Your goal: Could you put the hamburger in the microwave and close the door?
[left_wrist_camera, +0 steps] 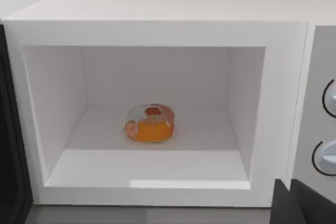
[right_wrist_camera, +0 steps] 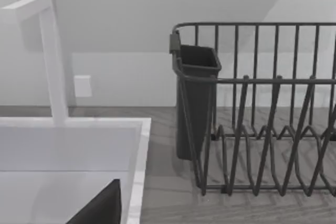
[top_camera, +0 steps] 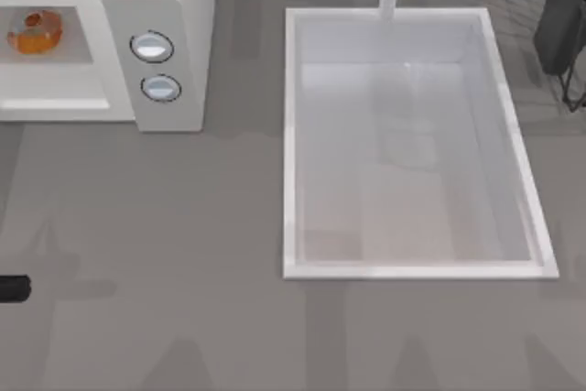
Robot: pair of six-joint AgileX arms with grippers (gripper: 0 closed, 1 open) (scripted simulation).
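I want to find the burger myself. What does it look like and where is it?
Look for the big white boxy microwave at the table's far left. On its pale cavity floor sits the small round orange-brown hamburger; its whitish top with a red spot stands out.

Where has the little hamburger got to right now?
The hamburger sits on the floor of the microwave cavity, at the top view's far left, left of the two dials; the front stands open.
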